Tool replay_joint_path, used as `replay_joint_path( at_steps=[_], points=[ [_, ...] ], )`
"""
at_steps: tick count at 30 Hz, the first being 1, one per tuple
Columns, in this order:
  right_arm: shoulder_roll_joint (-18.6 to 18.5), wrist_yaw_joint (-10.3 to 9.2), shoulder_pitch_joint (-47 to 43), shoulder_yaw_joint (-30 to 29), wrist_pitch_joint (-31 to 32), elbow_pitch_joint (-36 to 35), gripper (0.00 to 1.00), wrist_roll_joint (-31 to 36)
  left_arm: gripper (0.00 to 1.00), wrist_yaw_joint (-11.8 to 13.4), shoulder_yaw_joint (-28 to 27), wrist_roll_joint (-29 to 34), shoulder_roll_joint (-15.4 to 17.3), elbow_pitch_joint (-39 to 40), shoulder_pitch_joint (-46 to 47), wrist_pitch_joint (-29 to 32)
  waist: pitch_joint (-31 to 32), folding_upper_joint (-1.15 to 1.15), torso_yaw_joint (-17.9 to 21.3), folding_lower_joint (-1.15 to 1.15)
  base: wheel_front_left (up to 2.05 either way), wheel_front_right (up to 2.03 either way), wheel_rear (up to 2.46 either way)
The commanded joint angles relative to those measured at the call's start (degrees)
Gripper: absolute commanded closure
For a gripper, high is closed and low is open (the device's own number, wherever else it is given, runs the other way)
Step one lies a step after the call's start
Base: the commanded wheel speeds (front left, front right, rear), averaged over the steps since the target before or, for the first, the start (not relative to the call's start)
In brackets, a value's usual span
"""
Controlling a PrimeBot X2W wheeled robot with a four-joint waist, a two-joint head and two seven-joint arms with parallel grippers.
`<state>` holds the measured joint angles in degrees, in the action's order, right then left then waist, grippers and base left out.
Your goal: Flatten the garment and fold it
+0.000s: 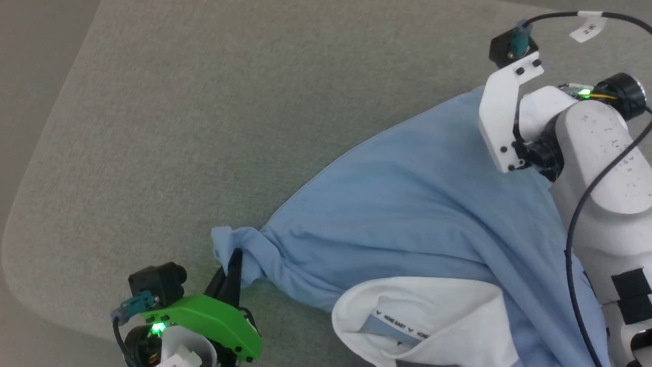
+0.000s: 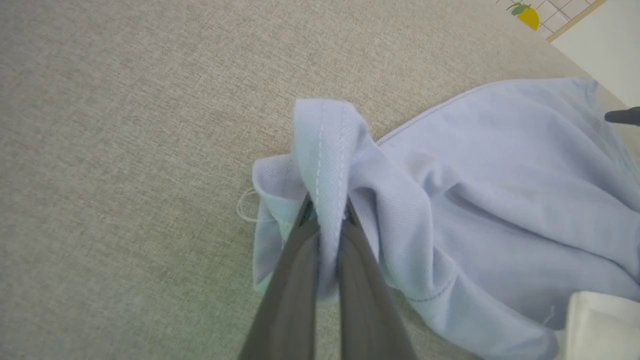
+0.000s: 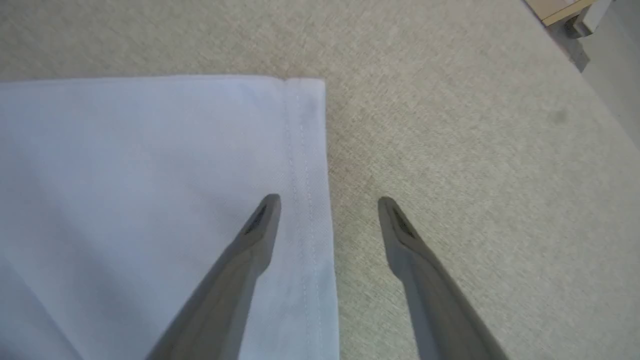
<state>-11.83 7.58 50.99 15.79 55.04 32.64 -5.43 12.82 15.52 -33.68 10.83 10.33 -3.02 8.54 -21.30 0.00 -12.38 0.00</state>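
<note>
The bench (image 1: 204, 102) is covered with a grey-beige woven cloth. Its left part lies bare, with a rounded corner at the lower left of the head view. At the lower left, the left claw (image 1: 234, 257) sits under a green cover (image 1: 204, 316) and is clenched on one bunched end of the garment (image 1: 417, 204). In the left wrist view the two dark fingers (image 2: 290, 280) stand close together. A fold of light blue cloth with a double white seam (image 2: 330, 150) is pressed between them and rises over their tips.

From this pinched end the garment spreads to the right across the bench, up to the far right of the head view. It is wrinkled near the claw and smoother farther away. Its white collar (image 1: 423, 306) lies at the bottom of that view, turned open, and a pale label (image 1: 402, 329) with small dark letters shows inside it.

At the right, the white right arm (image 1: 601, 153) reaches over the garment. In the right wrist view the right claw (image 3: 328, 200) is released, with its fingers wide apart. One finger is over a flat corner of the garment and the other is over the bare bench. The stitched hem (image 3: 307, 225) runs between them. Whether the tips touch the cloth, one cannot tell.
</note>
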Motion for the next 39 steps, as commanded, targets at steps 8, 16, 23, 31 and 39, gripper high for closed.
replay_joint_path(
  at_steps=[8, 16, 23, 31, 39],
  points=[
    [-0.05, -0.09, -0.16, 5.16, 6.18, 3.03, 0.54, -5.64, 1.0, 0.46, -0.11, 0.73, -0.26, 1.61, 1.3, -0.32, -4.56, 0.0, -2.56, 0.0, 0.0, 0.0, 0.0],
    [-1.97, -0.09, -0.45, 1.07, -0.28, -3.3, 1.0, -13.85, 1.0, 1.14, -1.21, 0.4, 0.65, 1.2, 0.18, -0.23, -0.42, 0.0, 1.71, 0.0, 0.0, 0.0, 0.0],
    [-8.19, -0.09, -11.95, -7.23, -6.27, -18.36, 1.0, -22.45, 1.0, 1.27, -1.92, 0.08, 2.22, 0.79, -1.24, 0.64, 7.23, 0.0, 6.66, 0.0, 0.0, 0.0, 0.0],
    [-6.74, -0.09, -36.93, -21.27, -1.7, -35.92, 1.0, -25.86, 1.0, 1.1, -1.47, -0.81, 2.93, 1.0, -3.71, 1.87, 13.78, 0.0, 11.51, 0.0, 0.0, 0.0, 0.0],
    [2.43, -0.09, -55.32, -30.08, 6.36, -48.0, 1.0, -29.3, 1.0, -1.32, -1.97, -4.25, 2.16, 0.45, -4.02, 1.03, 17.25, 0.0, 13.31, 0.0, 0.0, 0.0, 0.0]
  ],
)
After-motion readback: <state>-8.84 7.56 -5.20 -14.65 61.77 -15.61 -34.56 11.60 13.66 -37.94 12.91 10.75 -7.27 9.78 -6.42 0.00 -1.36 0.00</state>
